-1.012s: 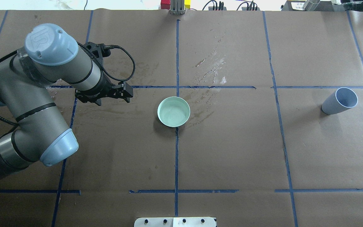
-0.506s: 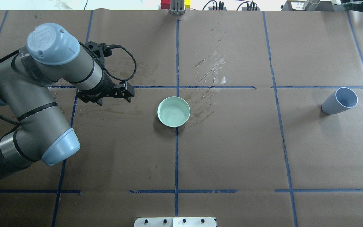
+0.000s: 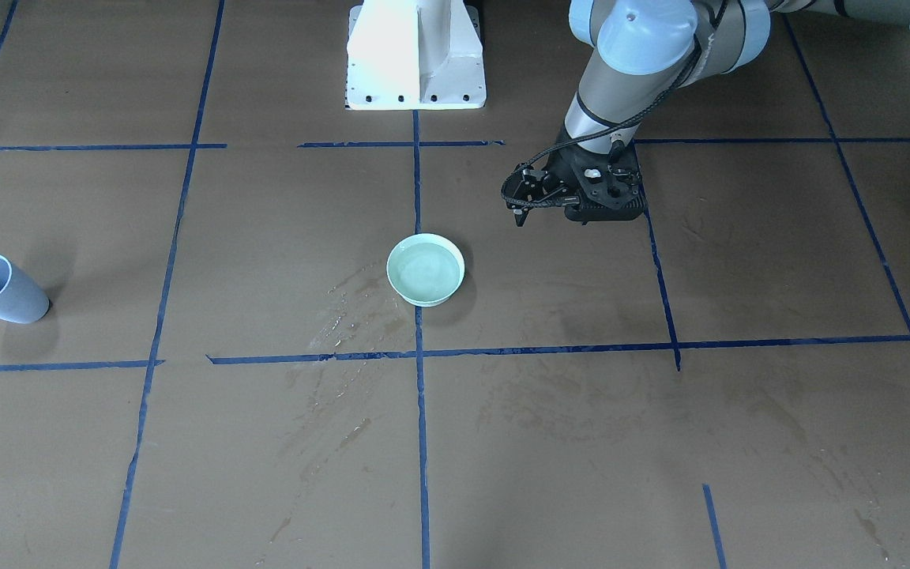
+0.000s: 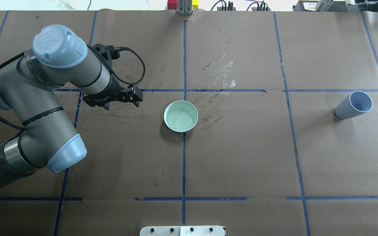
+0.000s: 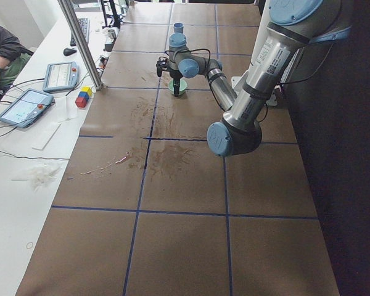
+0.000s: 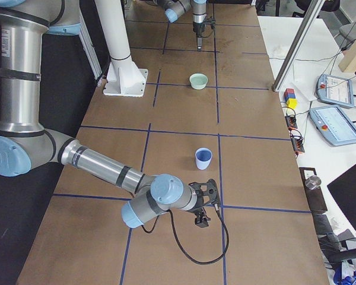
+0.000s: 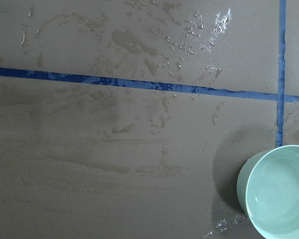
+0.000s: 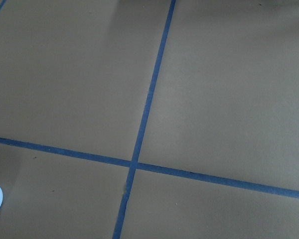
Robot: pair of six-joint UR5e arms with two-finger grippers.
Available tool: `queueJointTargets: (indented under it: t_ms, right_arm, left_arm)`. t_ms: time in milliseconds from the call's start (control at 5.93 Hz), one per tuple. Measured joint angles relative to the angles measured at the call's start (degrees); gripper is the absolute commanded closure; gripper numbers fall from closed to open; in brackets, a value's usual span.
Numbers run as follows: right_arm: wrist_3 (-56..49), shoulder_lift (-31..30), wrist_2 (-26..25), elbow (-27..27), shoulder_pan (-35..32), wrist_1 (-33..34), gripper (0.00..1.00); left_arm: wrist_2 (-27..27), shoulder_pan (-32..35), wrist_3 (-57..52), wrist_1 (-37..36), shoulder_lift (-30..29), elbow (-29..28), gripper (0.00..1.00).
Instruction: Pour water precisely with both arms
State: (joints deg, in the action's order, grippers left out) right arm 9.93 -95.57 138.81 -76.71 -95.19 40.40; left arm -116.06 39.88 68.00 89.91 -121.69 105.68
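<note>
A pale green bowl stands at the table's middle and holds clear water; it also shows in the front view and at the lower right of the left wrist view. My left gripper points down, empty, to the bowl's left, with its fingers apart in the front view. An empty blue-grey cup stands upright far right. My right gripper shows only in the right side view, low beside the cup; I cannot tell if it is open.
Wet streaks lie on the brown paper behind the bowl and under the left gripper. The white pedestal stands at the robot's side. A metal post rises at the far edge.
My left arm has moved a little to the right, bringing its gripper closer to the bowl. The bowl and the cup have not moved.
</note>
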Motion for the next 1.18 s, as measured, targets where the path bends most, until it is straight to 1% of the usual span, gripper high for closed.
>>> queueJointTargets:
  t_ms: [337,506,675,843,1012,1180]
  right_arm:
    - [-10.35,3.89,0.51,-1.77,-0.12,19.99,0.00]
    - [-15.04,5.28,0.46,-6.23,-0.40,33.43,0.00]
    - [-17.07,5.24,-0.45,-11.47,-0.93,43.74,0.00]
    - [-17.71,4.28,-1.70,-14.40,-1.34,48.11,0.00]
    - [-17.84,3.55,-2.28,-15.28,-1.42,49.22,0.00]
    - [-17.87,3.23,-2.44,-15.62,-1.41,49.51,0.00]
  left_arm:
    - [1.56,-0.69,0.90,1.76,-2.68,-3.70,0.00]
    - [1.98,-0.90,2.38,4.90,-3.48,-6.32,0.00]
    - [2.13,-1.34,4.57,7.46,-4.41,-8.77,0.00]
    - [2.32,-2.09,6.23,8.67,-5.36,-10.88,0.00]
    - [3.59,-3.37,8.06,9.21,-6.07,-12.43,0.01]
    - [6.25,-5.46,10.95,9.61,-7.48,-14.16,0.04]
